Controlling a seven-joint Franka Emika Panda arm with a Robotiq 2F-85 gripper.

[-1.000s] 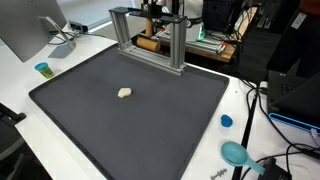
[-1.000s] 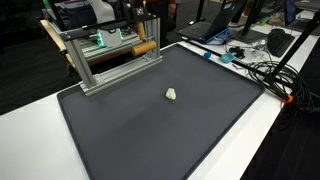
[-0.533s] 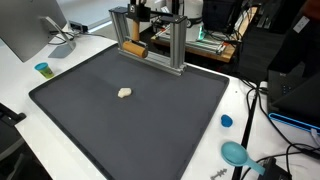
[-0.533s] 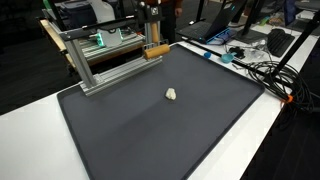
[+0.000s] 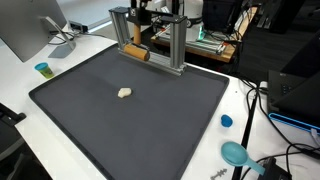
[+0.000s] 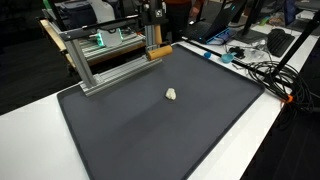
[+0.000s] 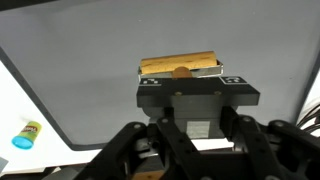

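The gripper [image 7: 180,73] has its fingers [image 7: 232,78] drawn in on a black block, with a tan wooden piece [image 7: 180,67] hanging below it, clear of the pads. In the wrist view the piece lies crosswise under the gripper body. In both exterior views the gripper [image 5: 137,7] [image 6: 152,43] comes down right at the aluminium frame [image 5: 176,45] [image 6: 110,57]. It holds the tan wooden piece [image 5: 133,53] [image 6: 157,52] close against the frame's mat side. I cannot tell whether the wood touches the frame's posts or the surface below.

The frame stands at the far edge of a wide dark mat [image 5: 130,125] [image 6: 160,130], which covers most of a white table [image 5: 245,110]. Out on the mat, well apart from the frame, lies a small pale lump [image 5: 124,93] [image 6: 171,95]. Off the mat, well to one side of the frame, there is a little yellow-green tub with a teal lid [image 5: 42,69] beside a monitor [image 5: 25,30]. Far from the frame on the other side sit a blue cap [image 5: 226,121] and a teal round thing [image 5: 235,153]. Past the frame's end a tangle of cables [image 6: 255,65] lies on the table. Behind the frame are cluttered benches with gear.

The wooden piece is short, light tan, long and rounded like a dowel. It has a darker round spot at its middle in the wrist view.
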